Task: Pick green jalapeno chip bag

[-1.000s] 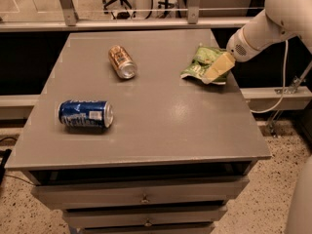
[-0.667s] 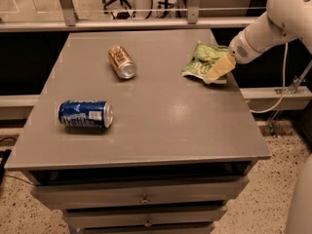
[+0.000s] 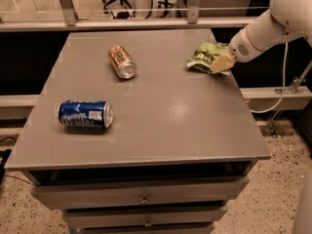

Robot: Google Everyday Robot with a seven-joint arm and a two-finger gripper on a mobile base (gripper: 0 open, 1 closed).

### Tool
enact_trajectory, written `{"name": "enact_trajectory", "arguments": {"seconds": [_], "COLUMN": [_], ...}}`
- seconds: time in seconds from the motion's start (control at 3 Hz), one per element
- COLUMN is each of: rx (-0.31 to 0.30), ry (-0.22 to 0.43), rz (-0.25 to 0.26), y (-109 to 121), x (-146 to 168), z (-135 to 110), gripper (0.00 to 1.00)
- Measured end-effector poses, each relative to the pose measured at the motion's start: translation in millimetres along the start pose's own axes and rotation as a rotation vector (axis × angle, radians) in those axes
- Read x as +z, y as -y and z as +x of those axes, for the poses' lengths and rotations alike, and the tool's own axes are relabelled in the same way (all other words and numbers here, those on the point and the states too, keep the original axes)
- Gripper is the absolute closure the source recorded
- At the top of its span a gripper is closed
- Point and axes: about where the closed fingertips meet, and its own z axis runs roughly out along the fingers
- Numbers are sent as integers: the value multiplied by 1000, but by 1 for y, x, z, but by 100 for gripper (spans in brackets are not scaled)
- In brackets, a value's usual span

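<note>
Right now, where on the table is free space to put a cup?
The widest bare patch is the front right of the table, between the blue can and the right edge. The middle, between the gold can and the green chip bag, is also free. The far right corner is crowded: the claw is at the bag.

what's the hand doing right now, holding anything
hand: at the green jalapeno chip bag, far right of the table; open or closed cannot be told, nor whether it is holding the bag

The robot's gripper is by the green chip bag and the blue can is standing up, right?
Not quite: in the camera view the blue can lies on its side, not standing. The gripper is indeed at the green chip bag.
</note>
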Motion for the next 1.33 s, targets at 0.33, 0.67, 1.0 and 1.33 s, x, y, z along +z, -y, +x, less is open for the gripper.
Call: {"name": "enact_trajectory", "arguments": {"seconds": [0.33, 0.67, 1.0, 1.33], "rx": [-13, -91, -207, -332], "ry": [22, 78, 154, 249], "rz": [-18, -62, -134, -237], "y": [-8, -34, -68, -107], "x": [-6, -22, -41, -62], "z": [-5, -19, -40, -66], "gripper": [92, 100, 100, 100]}}
